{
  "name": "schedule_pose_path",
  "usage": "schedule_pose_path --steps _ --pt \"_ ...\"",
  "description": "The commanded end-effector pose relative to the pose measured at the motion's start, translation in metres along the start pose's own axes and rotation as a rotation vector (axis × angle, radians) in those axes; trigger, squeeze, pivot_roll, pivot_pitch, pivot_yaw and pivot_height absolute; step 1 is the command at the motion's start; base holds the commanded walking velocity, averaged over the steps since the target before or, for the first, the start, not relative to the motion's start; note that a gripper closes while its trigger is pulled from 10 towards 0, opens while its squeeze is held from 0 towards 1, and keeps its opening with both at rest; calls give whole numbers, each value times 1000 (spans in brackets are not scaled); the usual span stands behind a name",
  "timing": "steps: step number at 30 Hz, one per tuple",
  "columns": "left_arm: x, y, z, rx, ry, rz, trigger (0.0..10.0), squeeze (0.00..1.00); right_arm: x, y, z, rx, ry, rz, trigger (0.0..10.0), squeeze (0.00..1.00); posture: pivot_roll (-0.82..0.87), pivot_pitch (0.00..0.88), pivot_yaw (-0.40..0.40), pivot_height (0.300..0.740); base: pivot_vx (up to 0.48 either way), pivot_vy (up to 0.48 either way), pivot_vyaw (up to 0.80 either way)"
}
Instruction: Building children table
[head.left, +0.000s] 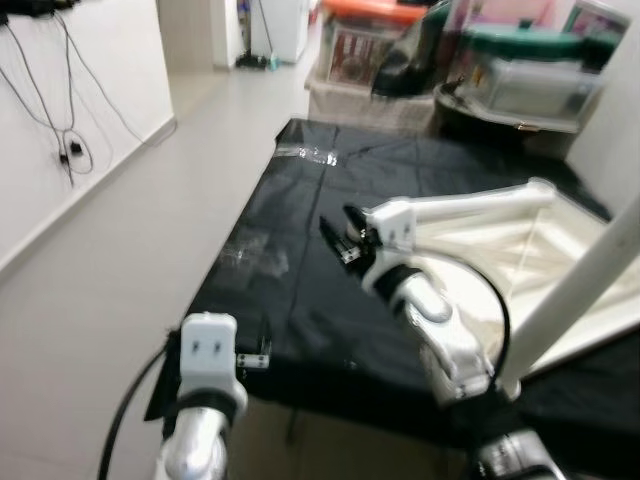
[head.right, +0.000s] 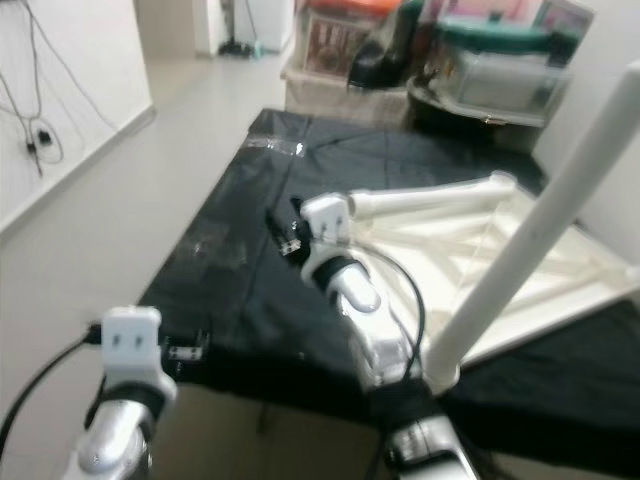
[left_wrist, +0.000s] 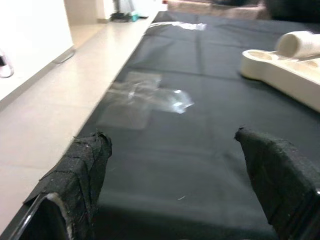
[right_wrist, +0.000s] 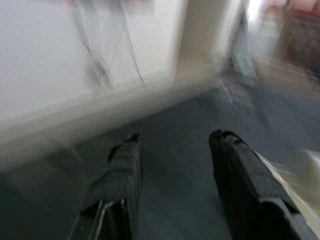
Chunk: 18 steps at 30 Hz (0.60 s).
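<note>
Black cloth covers the counter; the upturned white plastic children's table lies right. My right hand, parted and empty, should approach its corner leg socket slowly.

Right gripper reaches forward at frame centre, fingers parted; left gripper sits lower left, fingers spread.

Cream children's table upside down on black sheet, seemingly one leg attached
</note>
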<state>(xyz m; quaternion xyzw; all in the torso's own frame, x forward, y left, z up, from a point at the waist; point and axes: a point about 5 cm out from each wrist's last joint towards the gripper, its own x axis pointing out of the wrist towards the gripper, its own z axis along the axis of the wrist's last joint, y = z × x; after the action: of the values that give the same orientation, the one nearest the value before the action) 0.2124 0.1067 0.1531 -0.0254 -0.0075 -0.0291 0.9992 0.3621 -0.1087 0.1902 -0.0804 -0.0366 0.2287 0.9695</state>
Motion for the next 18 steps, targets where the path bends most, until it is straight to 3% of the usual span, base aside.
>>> schedule_pose_path --steps 1,6,8,9,10,13,18 --pt "-2 -3 -4 -10 33 -17 10000 0 2 -22 -10 6 126 -105 10000 0 109 87 -111 740 0 0 0" --pt "-3 -4 -3 -15 33 -30 10000 0 8 -30 -9 -20 177 -151 10000 0 112 97 -111 740 0 0 0" --pt "-5 -7 0 -26 32 -60 10000 0 20 -41 -1 -8 239 -190 10000 0 112 125 -107 740 0 0 0" --pt "-8 -12 3 -41 35 -95 10000 0 25 -46 -2 -62 312 -191 10000 0 110 143 -105 740 0 0 0" --pt "-8 -12 3 -41 35 -95 10000 0 25 -46 -2 -62 312 -191 10000 0 110 143 -105 740 0 0 0" --pt "-13 -20 7 -58 34 -158 10000 0 25 -56 -10 -134 447 -199 10000 0 108 157 -106 740 0 0 0" --pt "-17 -25 8 -45 35 -185 10000 0 23 -57 -17 -100 521 -183 10000 0 107 191 -112 740 0 0 0"
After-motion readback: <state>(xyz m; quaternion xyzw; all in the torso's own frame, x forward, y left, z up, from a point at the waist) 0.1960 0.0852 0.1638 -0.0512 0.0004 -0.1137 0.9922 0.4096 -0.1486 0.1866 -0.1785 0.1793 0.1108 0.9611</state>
